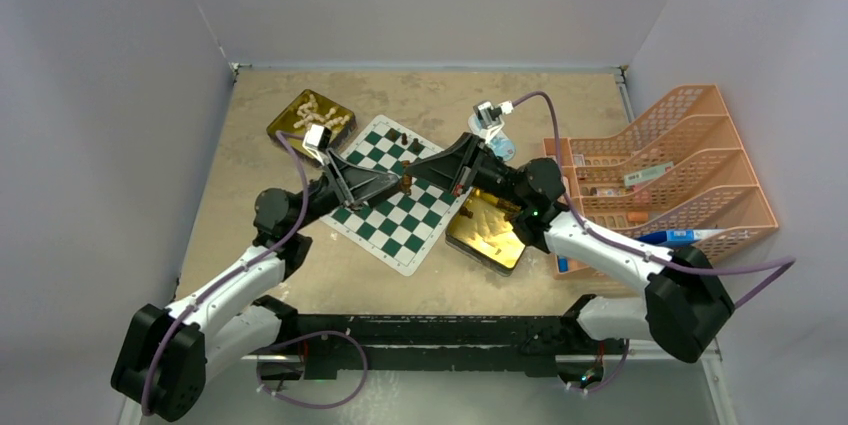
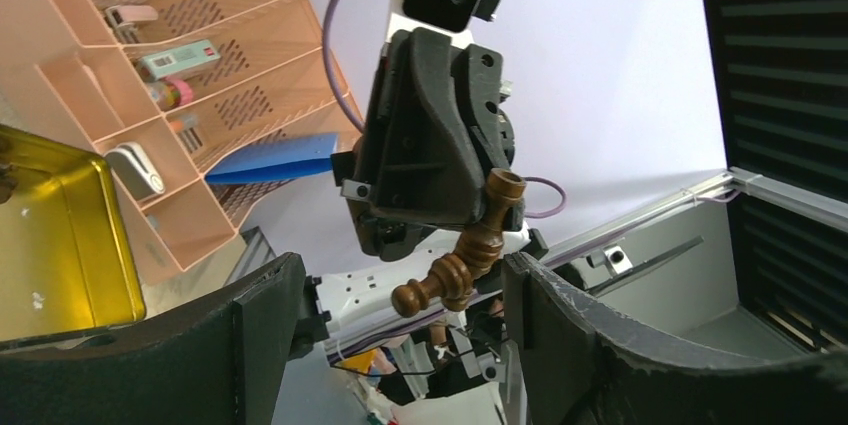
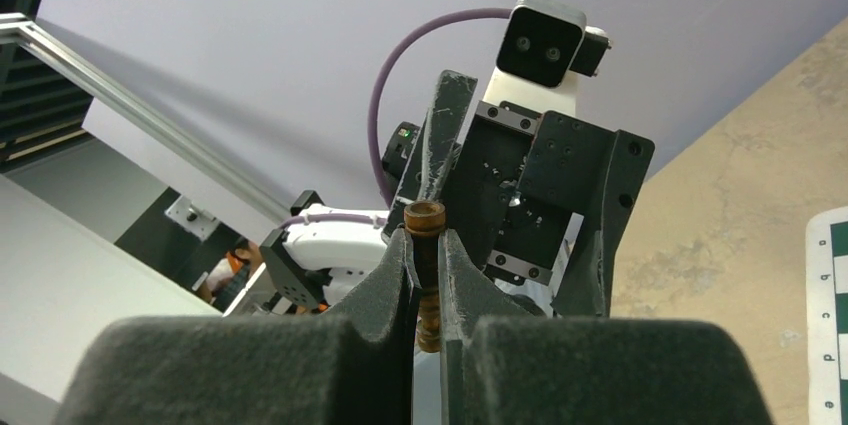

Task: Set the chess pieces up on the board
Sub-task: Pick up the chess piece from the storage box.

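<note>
While my right tool (image 3: 425,245) pinches the dark brown chess piece (image 2: 470,250) by its stem, my left tool (image 2: 405,300) stands spread on either side of it, in the air over the middle of the board (image 1: 398,227). I judge I should centre its narrow waist between the rough foam pads before closing. The turned wood is glossy, ringed and round, so it could twist. A shiny gold tin (image 1: 490,235) lies at the board's 4 o'clock.
</note>
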Robot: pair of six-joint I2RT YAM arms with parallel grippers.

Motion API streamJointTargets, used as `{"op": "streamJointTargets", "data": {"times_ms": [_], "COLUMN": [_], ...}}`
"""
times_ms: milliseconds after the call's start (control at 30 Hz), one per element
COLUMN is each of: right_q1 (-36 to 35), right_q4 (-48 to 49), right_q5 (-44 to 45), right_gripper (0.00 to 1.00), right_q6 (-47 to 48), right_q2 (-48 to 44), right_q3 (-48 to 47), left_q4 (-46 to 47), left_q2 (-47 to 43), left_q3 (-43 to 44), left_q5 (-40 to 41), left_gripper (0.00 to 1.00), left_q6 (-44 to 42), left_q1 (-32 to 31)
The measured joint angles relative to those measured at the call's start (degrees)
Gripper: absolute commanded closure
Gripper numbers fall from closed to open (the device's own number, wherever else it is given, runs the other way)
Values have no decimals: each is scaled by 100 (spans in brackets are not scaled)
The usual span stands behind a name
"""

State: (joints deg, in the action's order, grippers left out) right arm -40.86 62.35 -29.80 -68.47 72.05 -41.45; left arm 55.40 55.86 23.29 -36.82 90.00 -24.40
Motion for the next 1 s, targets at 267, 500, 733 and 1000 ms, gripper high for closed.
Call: {"op": "streamJointTargets", "data": {"times_ms": [267, 500, 733, 1000], "right_q1": [-76, -76, -76, -76], "right_q4": [79, 61, 48, 87], "right_q5": [17, 79, 166, 173], "right_gripper": [100, 100, 100, 100], "right_q6": [-48, -39, -39, -120], "right_q2": [170, 179, 179, 111], "right_q3": [-107, -107, -107, -107], "left_q4": [592, 890, 898, 887], "left_q2": [52, 70, -74, -101], "left_q3": [-52, -160, -160, -160], "left_q5": [-219, -341, -348, -343], "left_gripper": [34, 36, 41, 37], "left_q6": [256, 557, 546, 540], "left_q1": [2, 0, 2, 2]}}
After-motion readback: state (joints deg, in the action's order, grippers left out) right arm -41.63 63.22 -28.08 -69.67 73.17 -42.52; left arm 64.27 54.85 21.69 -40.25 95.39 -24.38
